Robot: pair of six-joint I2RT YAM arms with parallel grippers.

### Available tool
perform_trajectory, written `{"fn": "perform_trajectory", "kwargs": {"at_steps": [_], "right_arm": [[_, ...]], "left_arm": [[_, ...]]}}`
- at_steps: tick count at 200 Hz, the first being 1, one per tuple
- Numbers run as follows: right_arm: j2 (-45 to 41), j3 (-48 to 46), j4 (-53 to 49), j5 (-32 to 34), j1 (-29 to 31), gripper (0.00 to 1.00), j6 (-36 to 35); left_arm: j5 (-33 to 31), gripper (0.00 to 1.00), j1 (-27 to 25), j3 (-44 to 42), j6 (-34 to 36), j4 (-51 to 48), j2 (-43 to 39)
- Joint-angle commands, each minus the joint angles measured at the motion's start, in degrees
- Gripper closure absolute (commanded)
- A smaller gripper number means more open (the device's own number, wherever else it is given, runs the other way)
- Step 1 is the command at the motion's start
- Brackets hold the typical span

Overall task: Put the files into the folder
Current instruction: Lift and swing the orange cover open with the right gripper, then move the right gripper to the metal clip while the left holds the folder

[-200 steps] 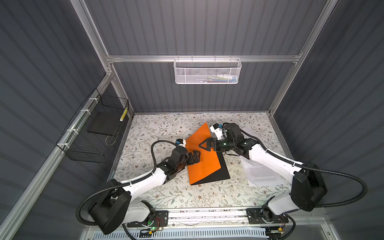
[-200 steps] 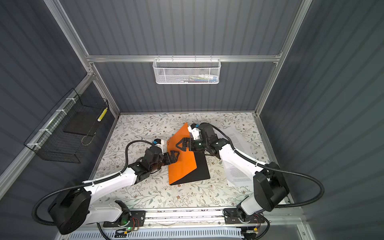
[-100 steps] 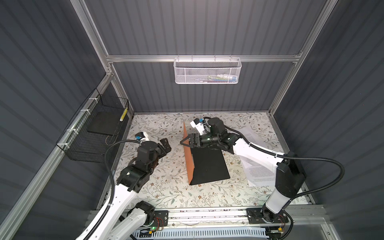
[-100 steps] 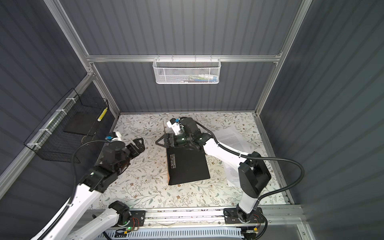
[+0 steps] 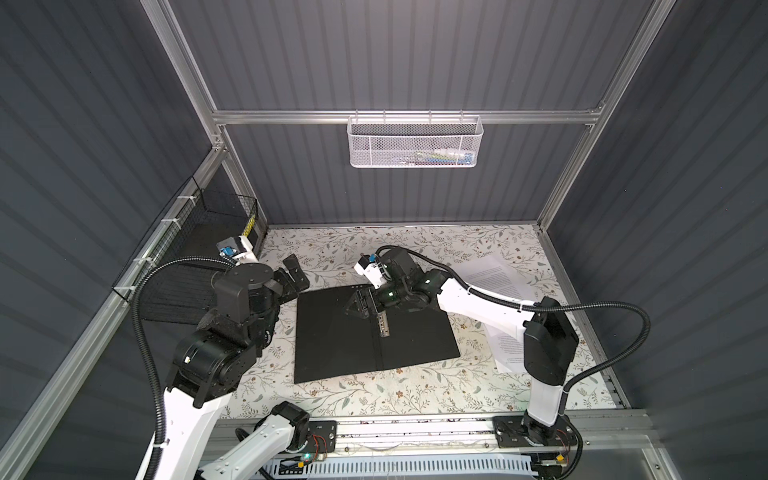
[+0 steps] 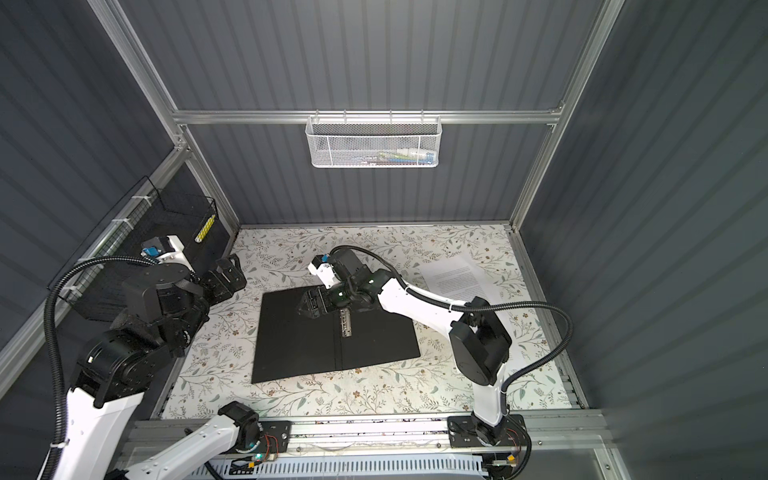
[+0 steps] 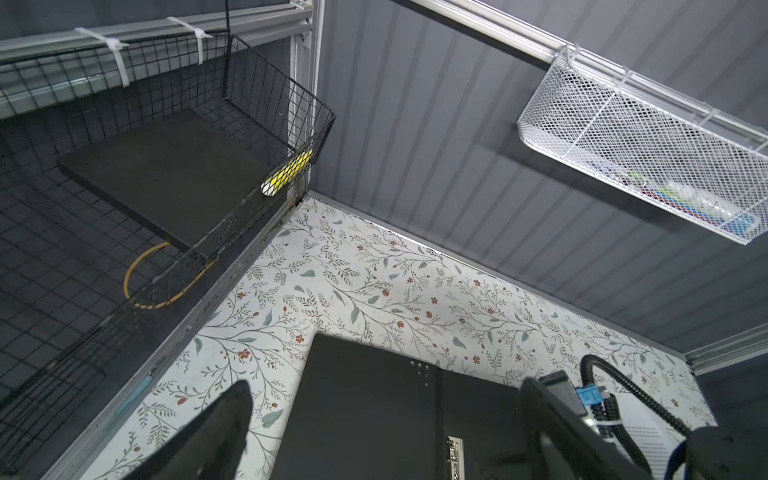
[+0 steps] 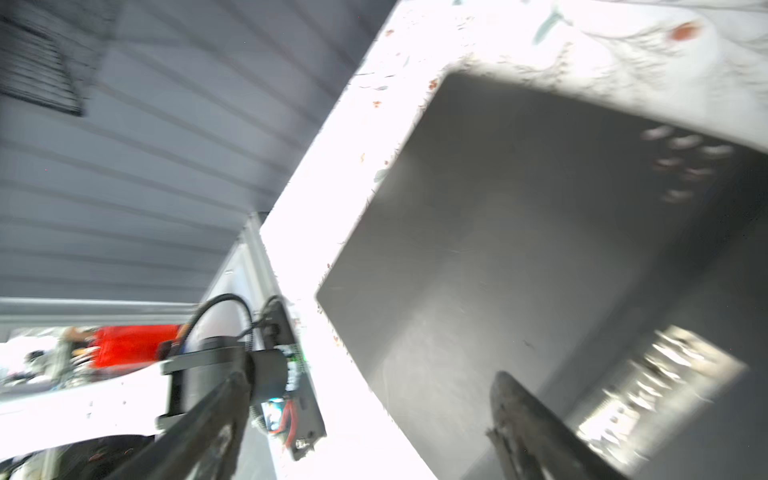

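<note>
Floral desk (image 5: 374, 399) carried the folder (image 5: 332, 345), opened flat with black inside up, spine and metal clip (image 5: 384, 326) running near to far. Right jaws hovered apart and empty over its left leaf, beside the clip; left jaws hung apart off its far left corner. The files (image 5: 494, 274) lay right of the folder, long axis roughly near to far, closest to the right arm (image 5: 478, 299).

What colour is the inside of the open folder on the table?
Black. The folder lies open and flat, with a silver metal clip at its spine. It shows best in a top view.
</note>
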Motion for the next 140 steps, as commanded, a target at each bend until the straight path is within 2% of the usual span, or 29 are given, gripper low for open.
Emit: {"fn": "perform_trajectory", "kwargs": {"at_steps": [1,23,40,52,73,85,99,119,140], "right_arm": [[-3.39,-2.96,-3.32,2.65,-1.78,0.18,-2.90],[-6.15,-8.60,-1.22,1.39,-3.80,0.34,-1.31],[-7.14,-12.77,0.62,-0.41,-5.55,0.45,0.52],[-6.99,-14.76,1.70,-1.72,-6.44,0.58,1.44],[-5.03,-16.01,1.88,-1.72,-6.88,0.90,2.00],[-3.30,-15.61,0.97,-1.26,-6.88,1.00,1.78],[-1.41,-15.31,0.35,-0.78,-6.88,1.00,1.67],[0.92,-14.83,-0.13,-0.62,-6.86,1.00,1.36],[3.01,-13.18,-2.56,0.27,-6.88,1.00,0.49]], "left_arm": [[6.24,0.00,-0.05,-5.51,4.60,2.15,2.97],[13.74,0.01,-0.05,-14.45,3.65,8.81,5.85],[18.21,0.06,-0.05,-22.98,1.59,17.44,6.06],[19.97,0.08,-0.05,-28.88,-0.12,22.98,5.42],[19.54,0.08,0.04,-36.87,-4.27,27.86,4.73],[19.23,0.05,0.44,-40.35,-6.07,28.96,5.11],[19.72,0.00,1.97,-43.20,-7.60,30.08,6.69],[27.19,0.00,5.80,-48.22,-9.05,37.64,9.64],[30.89,0.00,8.46,-50.82,-9.89,41.69,12.94]]}}
